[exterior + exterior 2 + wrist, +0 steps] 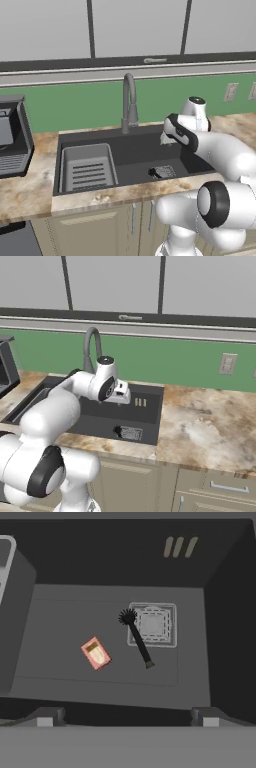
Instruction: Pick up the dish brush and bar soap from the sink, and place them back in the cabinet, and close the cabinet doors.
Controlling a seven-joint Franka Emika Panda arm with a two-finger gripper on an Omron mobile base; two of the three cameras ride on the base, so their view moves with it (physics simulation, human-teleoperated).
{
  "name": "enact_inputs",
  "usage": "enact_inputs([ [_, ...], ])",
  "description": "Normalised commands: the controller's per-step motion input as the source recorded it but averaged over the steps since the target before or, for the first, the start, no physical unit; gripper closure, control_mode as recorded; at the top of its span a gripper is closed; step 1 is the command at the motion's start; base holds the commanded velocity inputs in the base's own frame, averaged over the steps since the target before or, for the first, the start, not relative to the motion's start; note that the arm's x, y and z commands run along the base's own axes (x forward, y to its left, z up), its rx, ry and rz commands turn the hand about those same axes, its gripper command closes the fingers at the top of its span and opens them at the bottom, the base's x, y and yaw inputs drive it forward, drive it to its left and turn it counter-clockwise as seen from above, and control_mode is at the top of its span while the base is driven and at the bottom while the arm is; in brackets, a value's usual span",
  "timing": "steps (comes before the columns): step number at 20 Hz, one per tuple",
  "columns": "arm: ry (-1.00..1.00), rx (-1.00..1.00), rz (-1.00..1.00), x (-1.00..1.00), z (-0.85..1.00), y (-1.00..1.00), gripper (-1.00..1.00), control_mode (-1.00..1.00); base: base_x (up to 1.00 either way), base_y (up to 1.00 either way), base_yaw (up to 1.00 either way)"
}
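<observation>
My pincer (127, 719) hangs released, jaws spread wide and holding nothing, above the sink (220, 637) and looking straight down into it. Seen from the base, my hand (120, 392) sits over the basin's right half, in front of the faucet (129, 102).

Nearest in my hand view is the soap (96, 653), a small pinkish-orange bar lying flat on the sink floor, left of centre between my fingertips and turned slantwise. Just right of it, apart from it, lies the brush (135, 636). Its long axis runs diagonally: the bristly head points up-left and touches the left edge of the drain grate (154, 624), while the thin handle trails down-right toward me. Both lie well below the jaws, nothing touching them.

Farther off, the ribbed tray (87, 167) fills the sink's left side, clear of both things. Three slots (178, 547) mark the back wall. Beyond the sink's left rim, on the counter (25, 190), stands a dark appliance (12, 135).
</observation>
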Motion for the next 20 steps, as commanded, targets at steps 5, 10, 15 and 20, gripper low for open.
enact_inputs([
  [5, 0.00, 0.00, 0.00, 0.05, -0.06, -0.06, -1.00, -1.00, 0.00, 0.00, 0.00],
  [10, 0.00, 0.00, 0.00, 0.07, -0.03, -0.10, -1.00, -1.00, 0.00, 0.00, 0.00],
  [15, 0.00, 0.00, 0.00, 0.10, -0.07, -0.10, -1.00, -1.00, 0.00, 0.00, 0.00],
  [20, 0.00, 0.00, 0.00, 0.09, -0.08, -0.03, -1.00, -1.00, 0.00, 0.00, 0.00],
])
